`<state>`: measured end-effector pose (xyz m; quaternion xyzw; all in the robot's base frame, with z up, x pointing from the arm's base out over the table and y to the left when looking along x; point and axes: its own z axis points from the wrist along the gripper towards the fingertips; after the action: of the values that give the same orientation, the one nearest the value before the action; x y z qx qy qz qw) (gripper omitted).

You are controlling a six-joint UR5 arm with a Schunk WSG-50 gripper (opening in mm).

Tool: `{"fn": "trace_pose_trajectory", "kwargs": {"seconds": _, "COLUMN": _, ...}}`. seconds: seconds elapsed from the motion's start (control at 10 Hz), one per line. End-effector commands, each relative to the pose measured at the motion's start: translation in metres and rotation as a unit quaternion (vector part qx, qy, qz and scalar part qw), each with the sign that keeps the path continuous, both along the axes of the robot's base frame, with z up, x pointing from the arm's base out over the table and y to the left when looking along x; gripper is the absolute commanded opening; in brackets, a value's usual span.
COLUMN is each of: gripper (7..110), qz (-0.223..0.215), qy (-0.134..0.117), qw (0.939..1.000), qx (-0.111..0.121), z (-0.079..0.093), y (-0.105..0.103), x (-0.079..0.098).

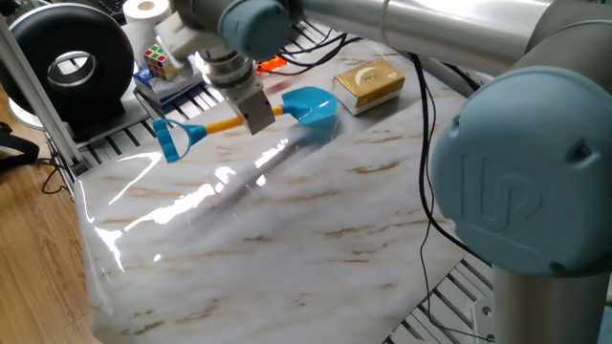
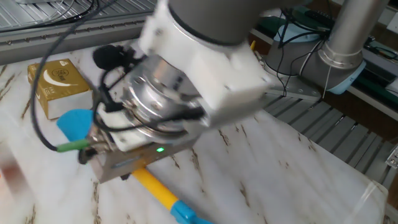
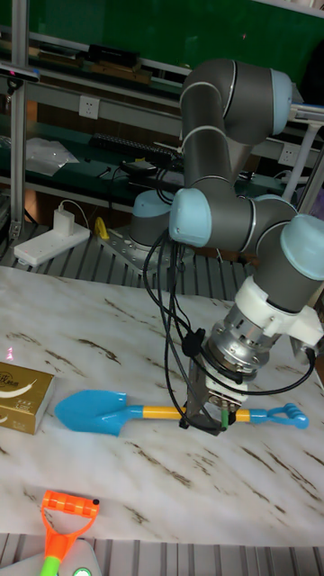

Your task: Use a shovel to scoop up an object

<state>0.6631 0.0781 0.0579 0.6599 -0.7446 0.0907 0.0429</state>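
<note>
My gripper (image 1: 257,120) is shut on the orange-yellow shaft of the shovel (image 1: 308,103), which it holds low over the marble table. The light-blue blade points at the object (image 1: 368,84), a tan-yellow block with an oval mark. The blue loop end trails toward the table's edge. In the tall fixed view the gripper (image 3: 208,417) grips the shaft mid-length. There the blade of the shovel (image 3: 90,409) has its tip right beside the object (image 3: 20,387). In the other fixed view the wrist hides much of the shovel (image 2: 74,122), whose blade lies next to the object (image 2: 56,84).
A multicoloured puzzle cube (image 1: 158,59) rests on a dark box past the table's edge. A black round device (image 1: 67,62) and a white roll (image 1: 148,10) are beside it. A green-and-orange stick tool (image 3: 63,526) lies at the near edge. Cables (image 1: 421,143) hang from the arm.
</note>
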Motion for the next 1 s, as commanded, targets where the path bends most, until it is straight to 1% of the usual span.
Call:
{"fn": "trace_pose_trajectory", "kwargs": {"seconds": 0.0, "gripper": 7, "qz": 0.002, "qy": -0.006, "qw": 0.9996, "qx": 0.028, "z": -0.001, "y": -0.005, "x": 0.009}}
{"fn": "trace_pose_trajectory", "kwargs": {"seconds": 0.1, "gripper": 7, "qz": 0.005, "qy": -0.006, "qw": 0.9996, "qx": 0.026, "z": -0.002, "y": -0.009, "x": 0.009}}
{"fn": "trace_pose_trajectory", "kwargs": {"seconds": 0.2, "gripper": 7, "qz": 0.010, "qy": -0.006, "qw": 0.9995, "qx": 0.029, "z": -0.004, "y": -0.013, "x": 0.008}}
{"fn": "trace_pose_trajectory", "kwargs": {"seconds": 0.3, "gripper": 7, "qz": 0.012, "qy": -0.005, "qw": 0.9992, "qx": 0.038, "z": -0.006, "y": -0.014, "x": 0.007}}
{"fn": "trace_pose_trajectory", "kwargs": {"seconds": 0.4, "gripper": 7, "qz": 0.012, "qy": -0.004, "qw": 0.9992, "qx": 0.039, "z": -0.005, "y": -0.015, "x": 0.005}}
{"fn": "trace_pose_trajectory", "kwargs": {"seconds": 0.7, "gripper": 7, "qz": 0.013, "qy": -0.003, "qw": 0.9995, "qx": 0.028, "z": -0.003, "y": -0.020, "x": 0.005}}
{"fn": "trace_pose_trajectory", "kwargs": {"seconds": 0.9, "gripper": 7, "qz": 0.013, "qy": 0.000, "qw": 0.9995, "qx": 0.029, "z": -0.004, "y": -0.020, "x": 0.003}}
